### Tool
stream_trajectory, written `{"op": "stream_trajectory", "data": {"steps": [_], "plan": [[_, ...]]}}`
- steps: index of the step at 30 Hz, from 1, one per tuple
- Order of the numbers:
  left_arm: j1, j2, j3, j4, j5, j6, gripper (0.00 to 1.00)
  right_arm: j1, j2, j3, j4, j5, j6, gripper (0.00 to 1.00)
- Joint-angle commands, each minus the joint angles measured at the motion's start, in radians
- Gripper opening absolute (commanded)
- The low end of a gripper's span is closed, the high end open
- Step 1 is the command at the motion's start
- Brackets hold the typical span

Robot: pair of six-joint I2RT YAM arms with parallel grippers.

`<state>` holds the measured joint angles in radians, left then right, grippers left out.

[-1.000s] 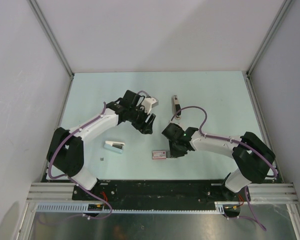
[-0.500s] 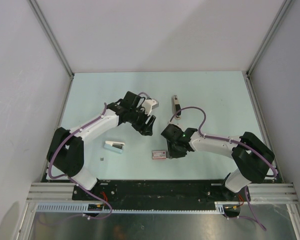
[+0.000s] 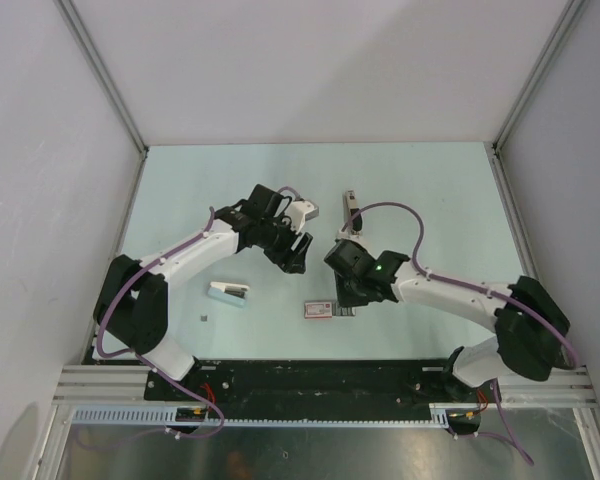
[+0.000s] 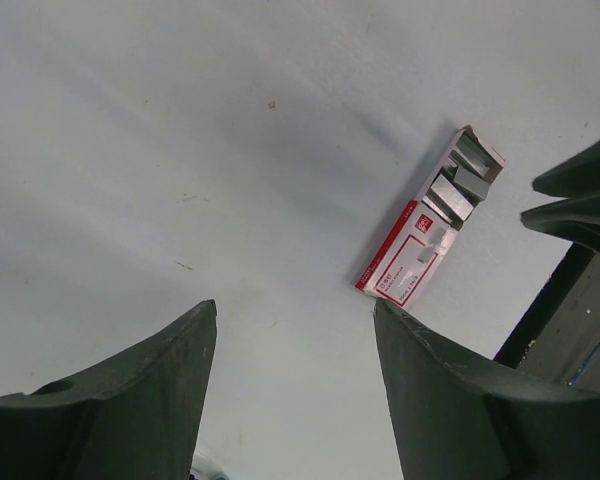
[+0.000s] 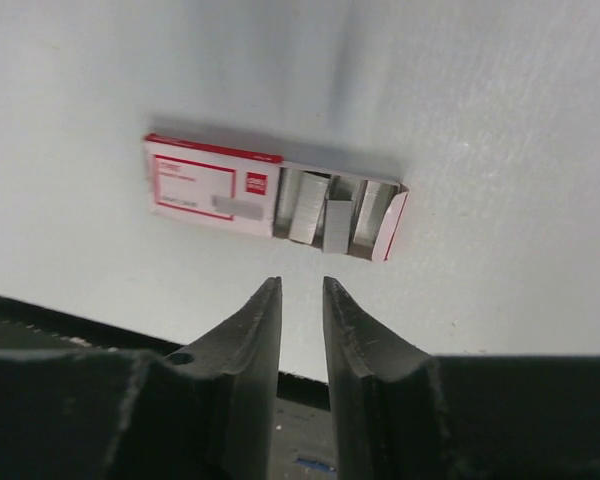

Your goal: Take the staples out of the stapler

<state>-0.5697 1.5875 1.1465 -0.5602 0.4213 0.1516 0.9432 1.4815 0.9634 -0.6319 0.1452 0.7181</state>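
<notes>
pale green flat worktop (image 3: 430,190): carrying everything, and offering bare room around the box for a clean lift.
white-and-black left arm (image 3: 180,262): reaching from the near-left corner toward the worktop's middle.
white-and-black right arm (image 3: 450,292): bending in from the near-right corner toward the middle of the near edge.
left gripper (image 4: 292,312): gaping wide and released, grasping nothing. Hovering with the box in sight beyond its fingers, and probably best holding off, clear of the other arm's path.
right gripper (image 5: 300,285): hanging just on the near side of the box's drawer. Showing only a narrow slot between the fingers and clasping nothing. Judging by that, working at the box rather than at the stapler, and needing to rise straight up before swinging away.
white-and-teal oblong object (image 3: 229,292): lying toward the near-left corner, well apart from the box.
pink-and-white cardboard staple box (image 5: 212,185): lying close to the near edge, about midway along it. Showing its drawer pulled out and an end flap standing open. Looking light, so calling for no sideways brushing.
small slim black stapler with a cream end (image 3: 349,205): lying past the worktop's middle toward the far edge, well apart from box and grippers, with neither touching it. Not showing whether it is loaded.
grey metal staple strips (image 5: 306,208): lying askew in the drawer, likely to scatter if nudged.
</notes>
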Motion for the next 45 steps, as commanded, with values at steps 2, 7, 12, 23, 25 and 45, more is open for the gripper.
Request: {"op": "stream_trajectory", "data": {"steps": [2, 7, 12, 23, 25, 45], "plan": [[-0.010, -0.024, 0.001, 0.016, 0.009, 0.069, 0.69, -0.012, -0.092, 0.053, -0.071, 0.075, 0.015, 0.22], [-0.013, -0.016, 0.004, 0.016, 0.009, 0.066, 0.69, -0.020, -0.082, 0.031, -0.052, 0.073, 0.003, 0.10], [-0.019, -0.015, 0.004, 0.015, -0.003, 0.069, 0.69, -0.022, -0.037, 0.006, 0.014, 0.017, -0.001, 0.03], [-0.021, -0.008, 0.006, 0.015, -0.006, 0.073, 0.69, -0.008, 0.039, -0.042, 0.076, -0.027, 0.011, 0.00], [-0.021, -0.009, 0.006, 0.015, -0.006, 0.073, 0.69, -0.010, 0.041, -0.050, 0.084, -0.031, 0.014, 0.00], [-0.021, -0.017, 0.001, 0.014, -0.012, 0.077, 0.69, -0.009, 0.077, -0.076, 0.118, -0.044, 0.020, 0.00]]}}
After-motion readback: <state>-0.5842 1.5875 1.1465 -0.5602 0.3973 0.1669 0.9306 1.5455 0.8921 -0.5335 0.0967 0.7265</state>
